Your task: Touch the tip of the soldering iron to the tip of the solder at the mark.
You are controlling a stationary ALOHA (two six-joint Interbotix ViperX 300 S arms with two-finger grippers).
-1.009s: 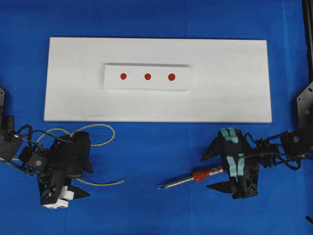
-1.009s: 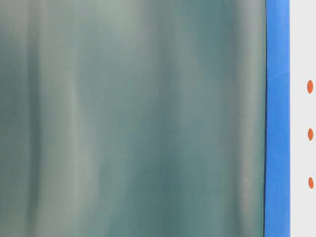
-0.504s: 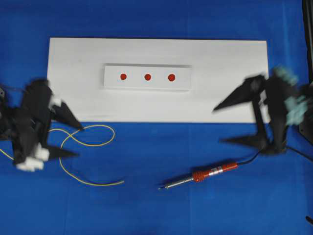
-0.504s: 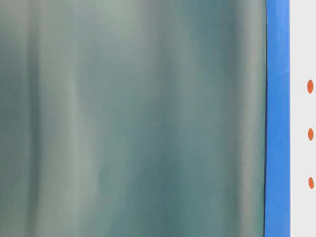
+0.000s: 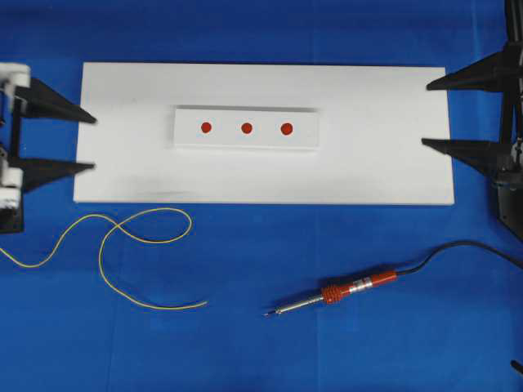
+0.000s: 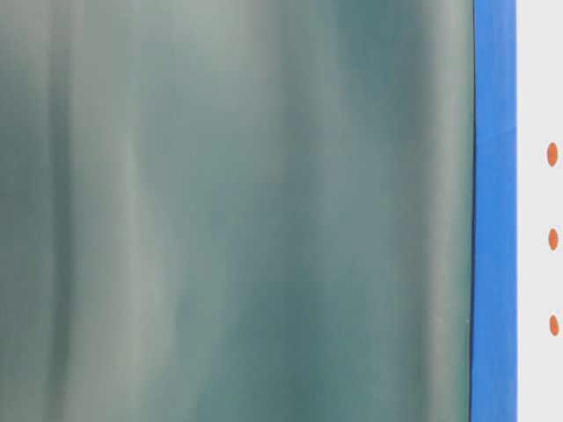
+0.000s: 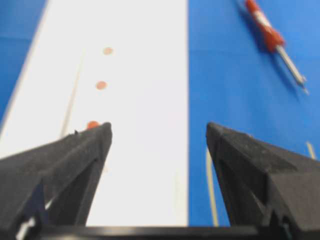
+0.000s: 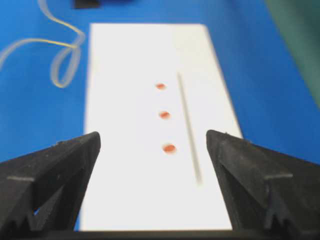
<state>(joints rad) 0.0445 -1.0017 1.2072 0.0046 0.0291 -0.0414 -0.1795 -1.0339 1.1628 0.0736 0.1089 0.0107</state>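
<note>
Soldering iron (image 5: 339, 293) lies on the blue cloth (image 5: 270, 245), well apart from my right gripper (image 5: 425, 113) and nearer the camera, its tip (image 5: 267, 314) pointing toward the solder (image 5: 122, 245). That yellow wire curls on the cloth near my left gripper (image 5: 94, 144). Both grippers hang spread wide at the white board's (image 5: 384, 163) ends, holding nothing.

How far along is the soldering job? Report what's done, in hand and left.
Done: tips touched, iron and solder laid back down and released. The soldering iron and the solder lie loose on the blue cloth, off the white board. In hand: nothing; left gripper and right gripper are open and empty. Left: only drawing the empty arms back to rest.
</note>
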